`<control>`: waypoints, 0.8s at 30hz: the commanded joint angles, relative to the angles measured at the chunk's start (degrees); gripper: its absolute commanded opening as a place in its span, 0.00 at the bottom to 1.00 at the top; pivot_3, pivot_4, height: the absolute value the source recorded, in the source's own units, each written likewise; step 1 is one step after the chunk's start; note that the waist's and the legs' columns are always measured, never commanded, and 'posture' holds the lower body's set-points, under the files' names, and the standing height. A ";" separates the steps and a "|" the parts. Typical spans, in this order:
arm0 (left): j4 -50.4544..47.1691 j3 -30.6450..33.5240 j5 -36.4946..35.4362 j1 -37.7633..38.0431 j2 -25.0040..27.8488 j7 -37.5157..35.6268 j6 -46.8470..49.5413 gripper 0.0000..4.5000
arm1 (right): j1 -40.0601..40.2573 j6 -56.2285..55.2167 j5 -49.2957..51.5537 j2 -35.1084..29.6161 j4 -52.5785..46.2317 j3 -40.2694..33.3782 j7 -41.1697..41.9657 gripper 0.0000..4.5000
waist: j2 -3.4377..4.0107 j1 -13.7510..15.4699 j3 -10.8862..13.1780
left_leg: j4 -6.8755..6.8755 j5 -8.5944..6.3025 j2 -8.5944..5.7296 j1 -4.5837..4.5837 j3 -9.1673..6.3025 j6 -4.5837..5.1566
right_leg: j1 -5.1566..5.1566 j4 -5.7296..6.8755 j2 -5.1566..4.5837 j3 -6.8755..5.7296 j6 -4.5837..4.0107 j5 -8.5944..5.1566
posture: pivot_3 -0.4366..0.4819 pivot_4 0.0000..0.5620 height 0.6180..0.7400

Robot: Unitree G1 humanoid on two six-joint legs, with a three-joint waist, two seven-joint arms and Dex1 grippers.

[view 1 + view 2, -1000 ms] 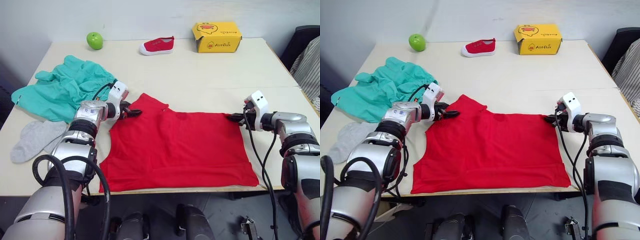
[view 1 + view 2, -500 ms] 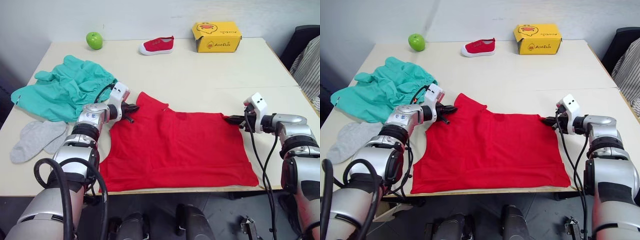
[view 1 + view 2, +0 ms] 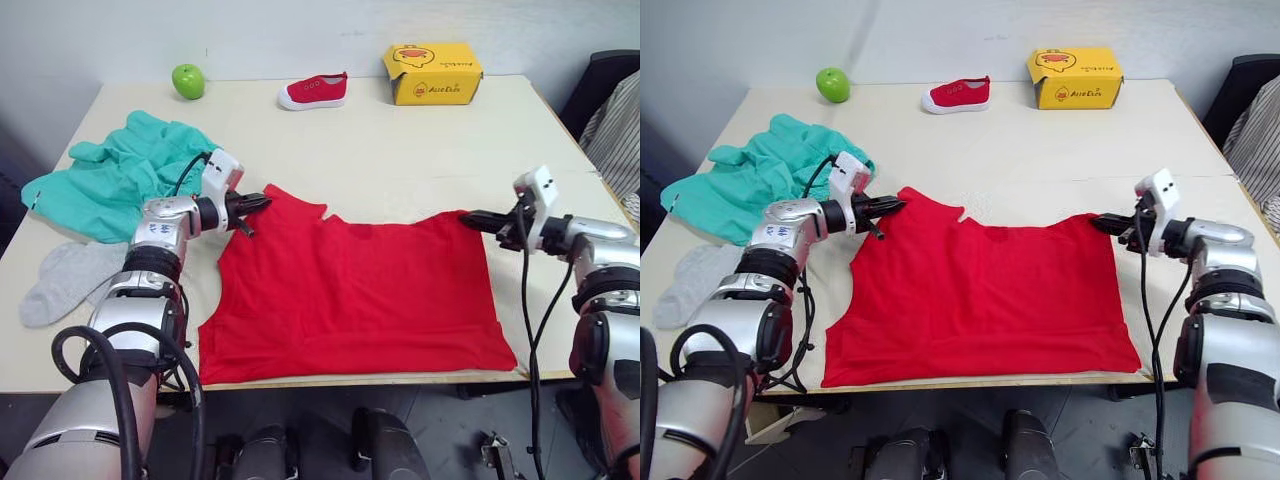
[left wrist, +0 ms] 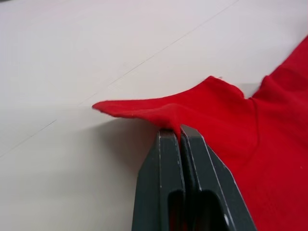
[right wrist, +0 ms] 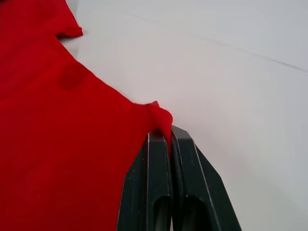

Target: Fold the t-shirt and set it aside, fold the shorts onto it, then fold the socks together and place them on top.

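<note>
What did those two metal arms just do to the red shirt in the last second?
Both moved upward. The left gripper and right gripper, each shut on a far corner of the plain bright red fabric t-shirt, lifted those corners, so they are now off the table. The teal fabric shorts and light grey socks lie as before.

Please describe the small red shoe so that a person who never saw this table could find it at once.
Look at the far edge of the table, near the wall. Between the green apple and the yellow box lies the small red shoe, with a white sole. It is much smaller than the red t-shirt, which lies spread flat at the near edge.
</note>
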 commanded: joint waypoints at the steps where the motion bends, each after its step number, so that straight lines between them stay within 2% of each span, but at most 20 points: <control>1: -6.09 1.16 -1.92 2.30 2.33 -2.19 1.50 0.01 | 0.46 1.78 2.94 -2.90 -3.57 -2.33 2.59 0.00 | 0.00 0.01 0.00 | 0.00 0.00 0.00 0.00 0.00 0.00 | 0.00 0.00 0.00 0.01 0.00 0.00 | 0.48 0.27 1.00; 6: -15.25 1.68 -4.07 7.66 4.56 -3.87 5.41 0.01 | 4.49 4.81 5.27 -5.00 -7.42 -3.40 5.11 0.00 | 0.00 0.21 0.00 | 0.01 0.00 0.01 -0.01 -0.03 0.00 | 0.00 0.01 -0.02 0.00 0.00 0.00 | 0.48 0.27 1.00; 11: -28.12 1.87 -6.63 15.55 5.74 -5.36 10.39 0.01 | 12.58 6.52 7.48 -5.28 -14.27 -3.62 5.86 0.00 | 0.00 0.24 0.00 | 0.01 0.00 0.00 0.00 -0.04 0.00 | 0.00 0.03 -0.04 0.01 0.00 0.00 | 0.48 0.27 1.00; 14: -36.84 1.01 -7.21 21.08 6.07 -5.22 12.48 0.01 | 18.49 4.89 8.15 -3.99 -18.53 -3.84 4.05 0.00 | 0.00 0.44 0.00 | 0.03 0.00 -0.01 0.00 -0.06 0.00 | 0.00 0.07 -0.06 0.01 0.00 0.00 | 0.48 0.27 1.00; 18: -43.83 0.68 -7.22 25.96 5.65 -3.00 14.45 0.01 | 24.73 1.88 7.89 -2.36 -23.01 -2.98 1.63 0.00 | 0.00 0.92 0.00 | 0.07 0.00 -0.02 0.02 -0.05 0.00 | 0.01 0.08 -0.09 0.03 0.00 0.00 | 0.48 0.27 1.00; 24: -51.29 -2.13 -6.31 32.06 7.03 -3.25 15.50 0.01 | 27.13 0.13 7.58 -1.64 -24.71 -2.65 -2.22 0.00 | 0.00 1.39 0.00 | 0.08 0.02 -0.01 0.10 0.00 0.01 | 0.03 0.10 -0.11 0.10 0.00 0.00 | 0.48 0.27 1.00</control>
